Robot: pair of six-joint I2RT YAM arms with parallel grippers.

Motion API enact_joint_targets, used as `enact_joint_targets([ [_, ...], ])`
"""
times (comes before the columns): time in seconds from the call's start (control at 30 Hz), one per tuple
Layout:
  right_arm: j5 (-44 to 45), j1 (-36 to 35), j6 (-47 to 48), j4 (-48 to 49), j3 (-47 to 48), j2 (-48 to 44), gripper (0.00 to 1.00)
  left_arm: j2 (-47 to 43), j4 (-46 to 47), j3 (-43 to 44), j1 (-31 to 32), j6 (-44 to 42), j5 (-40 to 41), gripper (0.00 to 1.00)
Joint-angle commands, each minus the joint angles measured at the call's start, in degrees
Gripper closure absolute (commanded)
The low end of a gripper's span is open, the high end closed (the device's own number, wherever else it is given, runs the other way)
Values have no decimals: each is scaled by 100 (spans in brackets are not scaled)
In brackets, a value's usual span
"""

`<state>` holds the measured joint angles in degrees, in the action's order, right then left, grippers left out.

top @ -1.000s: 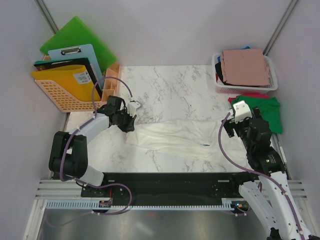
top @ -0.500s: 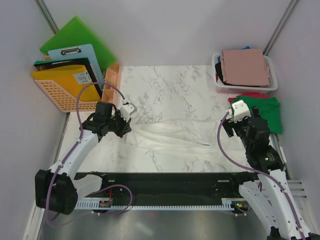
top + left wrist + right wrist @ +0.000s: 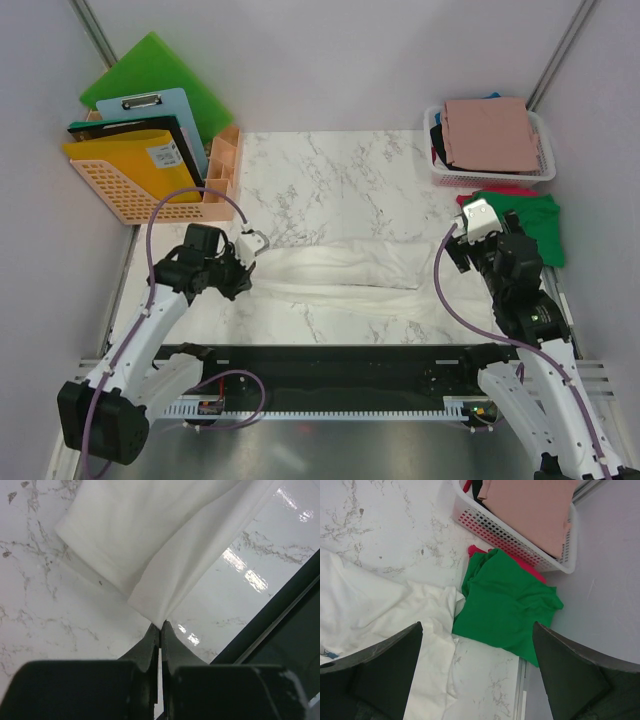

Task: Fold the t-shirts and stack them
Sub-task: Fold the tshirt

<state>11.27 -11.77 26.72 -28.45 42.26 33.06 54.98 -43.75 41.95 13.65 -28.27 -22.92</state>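
A cream-white t-shirt (image 3: 345,268) lies in a long folded band across the middle of the marble table. My left gripper (image 3: 243,270) is at its left end, low over the table. In the left wrist view the gripper (image 3: 161,626) is shut on a pinched corner of the white t-shirt (image 3: 150,545). My right gripper (image 3: 470,252) hovers open at the right, holding nothing. Its wrist view shows it (image 3: 477,680) above the white cloth's right end (image 3: 420,630) and a crumpled green t-shirt (image 3: 507,605). A red one (image 3: 532,572) peeks out beneath the green. A folded dusty-pink t-shirt (image 3: 488,132) tops the basket.
A white mesh basket (image 3: 490,179) stands at the back right, with dark shirts under the pink one. At the back left, an orange crate (image 3: 120,195) holds a green board (image 3: 150,75) and a clipboard. A black rail (image 3: 340,360) runs along the table's near edge.
My left gripper has drawn back toward the near left with the shirt's corner, and the white shirt is still a folded band about as wide as before. The right arm has stayed put.
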Motion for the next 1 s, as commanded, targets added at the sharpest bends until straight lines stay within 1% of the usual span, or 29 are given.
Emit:
enact_joint_targets([
  [0.0, 104, 17, 158, -3, 344, -106, 2, -662, -495, -21, -3, -328, 279, 98],
  [0.1, 104, 17, 211, -38, 397, -107, 2, -752, -819, 207, 6, -459, 200, 98],
  [0.17, 78, 17, 211, -73, 458, -72, 2, -559, -1143, 278, 6, -618, 348, 98],
  [0.27, 34, 17, 202, -126, 511, -63, 2, -488, -1469, 217, 6, -758, 533, 98],
  [0.4, 42, 26, 237, -152, 520, -115, 2, -682, -1768, 76, 6, -943, 718, 98],
  [0.47, 33, 8, 263, -161, 511, -124, 2, -603, -1813, 15, 6, -970, 867, 98],
  [0.57, 7, 17, 281, -161, 502, -98, 2, -367, -1717, -29, 6, -864, 860, 98],
  [0.67, -45, 17, 264, -187, 502, -80, 2, -138, -1427, -3, -3, -715, 859, 98],
  [0.77, -54, 17, 264, -196, 485, -89, 2, 328, -1023, 76, 6, -601, 1016, 98],
  [0.83, -54, 17, 281, -205, 467, -98, 2, 811, -742, 137, 6, -496, 1105, 98],
  [0.9, -46, 17, 316, -240, 441, -124, 2, 1266, -618, 269, 6, -460, 1088, 98],
  [0.97, -2, 17, 351, -249, 380, -168, 2, 1523, -452, 400, 6, -416, 1027, 98],
])
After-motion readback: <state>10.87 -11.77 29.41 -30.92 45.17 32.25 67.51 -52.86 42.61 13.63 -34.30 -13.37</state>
